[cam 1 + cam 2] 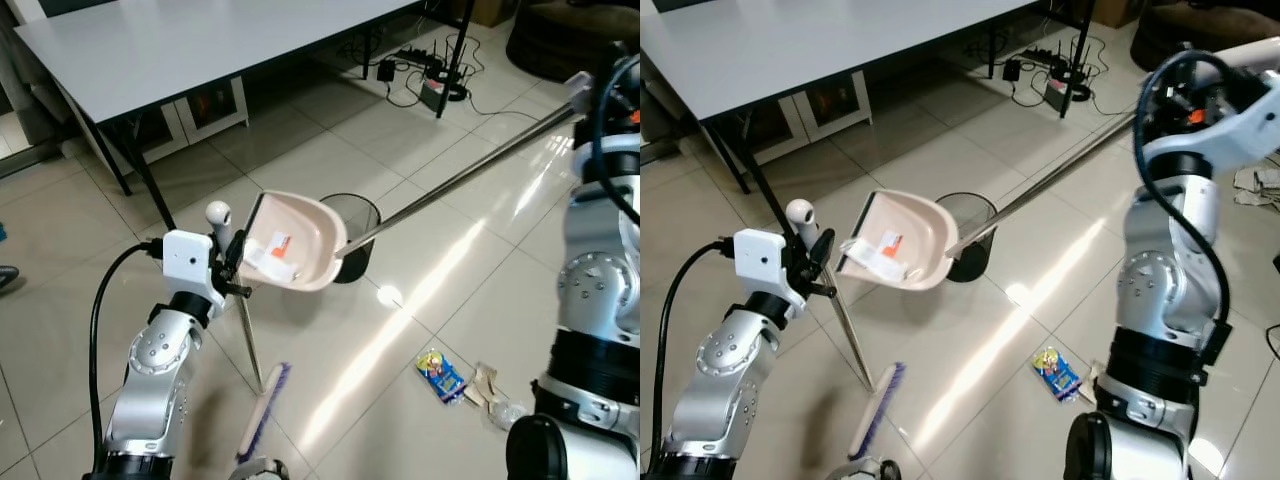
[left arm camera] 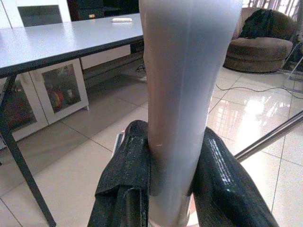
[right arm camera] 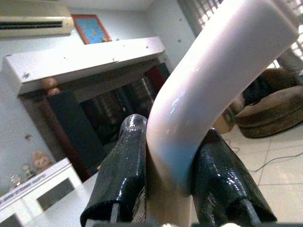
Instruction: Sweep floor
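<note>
Risk one: the scraps in the dustpan (image 1: 297,243) may miss the black bin (image 1: 355,232). The pan is raised and tipped, its open mouth facing the robot's left, its bowl just over the bin's near rim; paper scraps cling inside, and a steeper tilt would likely drop them on the tiles.

Risk two: the long metal handle (image 1: 460,178) runs diagonally from the pan up to the right gripper (image 3: 165,189), whose fingers are pinched on its pale curved end. So long a lever could twist in that hold.

The left gripper (image 2: 165,189) is clamped on the broom's pale handle (image 2: 184,85). The broom stands nearly upright, leaning slightly, its purple-bristled head (image 1: 262,408) on the floor near the robot.

A wrapper (image 1: 440,374) and other litter (image 1: 487,388) lie unswept, well apart from the bin.
</note>
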`<state>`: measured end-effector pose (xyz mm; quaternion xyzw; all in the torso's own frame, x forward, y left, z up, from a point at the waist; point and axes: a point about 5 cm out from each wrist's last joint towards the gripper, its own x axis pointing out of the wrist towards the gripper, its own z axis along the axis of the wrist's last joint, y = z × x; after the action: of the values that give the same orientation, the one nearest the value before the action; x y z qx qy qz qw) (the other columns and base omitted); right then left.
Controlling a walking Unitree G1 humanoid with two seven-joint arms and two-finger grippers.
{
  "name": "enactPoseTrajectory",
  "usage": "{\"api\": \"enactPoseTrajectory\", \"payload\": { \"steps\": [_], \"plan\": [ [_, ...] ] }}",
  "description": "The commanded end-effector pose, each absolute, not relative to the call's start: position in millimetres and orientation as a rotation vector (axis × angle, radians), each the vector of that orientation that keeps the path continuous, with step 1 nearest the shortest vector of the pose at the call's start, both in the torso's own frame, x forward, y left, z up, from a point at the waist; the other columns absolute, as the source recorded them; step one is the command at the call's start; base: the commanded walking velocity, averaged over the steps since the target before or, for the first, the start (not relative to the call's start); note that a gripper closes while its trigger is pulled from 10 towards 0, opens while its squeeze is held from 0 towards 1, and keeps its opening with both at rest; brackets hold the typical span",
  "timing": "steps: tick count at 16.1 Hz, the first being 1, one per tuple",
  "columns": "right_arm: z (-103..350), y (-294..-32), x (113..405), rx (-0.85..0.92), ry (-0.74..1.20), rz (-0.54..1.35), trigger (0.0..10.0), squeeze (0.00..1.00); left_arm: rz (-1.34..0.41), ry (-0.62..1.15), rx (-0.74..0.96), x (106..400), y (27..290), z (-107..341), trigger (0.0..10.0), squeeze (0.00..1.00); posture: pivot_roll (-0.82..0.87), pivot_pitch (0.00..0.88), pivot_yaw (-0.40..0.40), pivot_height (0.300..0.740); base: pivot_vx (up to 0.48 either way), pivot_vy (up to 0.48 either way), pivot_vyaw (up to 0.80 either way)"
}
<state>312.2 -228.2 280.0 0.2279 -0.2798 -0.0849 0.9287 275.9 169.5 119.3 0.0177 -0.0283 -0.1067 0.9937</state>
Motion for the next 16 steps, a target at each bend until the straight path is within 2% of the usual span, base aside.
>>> {"api": "enactPoseTrajectory", "payload": {
  "steps": [1, 16],
  "plan": [
    [291.5, -229.6, 305.5, 0.488, -0.644, -0.166, 10.0, 0.0, -0.217, -0.096, 0.04, 276.9, 170.5, 127.3, 10.0, 0.0, -0.01, 0.036, 0.022, 0.74, 0.405, 0.0, 0.0],
    [287.3, -229.4, 311.5, 0.462, -0.603, -0.165, 10.0, 0.0, -0.204, -0.105, 0.041, 284.3, 167.5, 126.8, 10.0, 0.0, -0.02, 0.037, 0.021, 0.74, 0.416, 0.0, -0.03]
  ]
}}
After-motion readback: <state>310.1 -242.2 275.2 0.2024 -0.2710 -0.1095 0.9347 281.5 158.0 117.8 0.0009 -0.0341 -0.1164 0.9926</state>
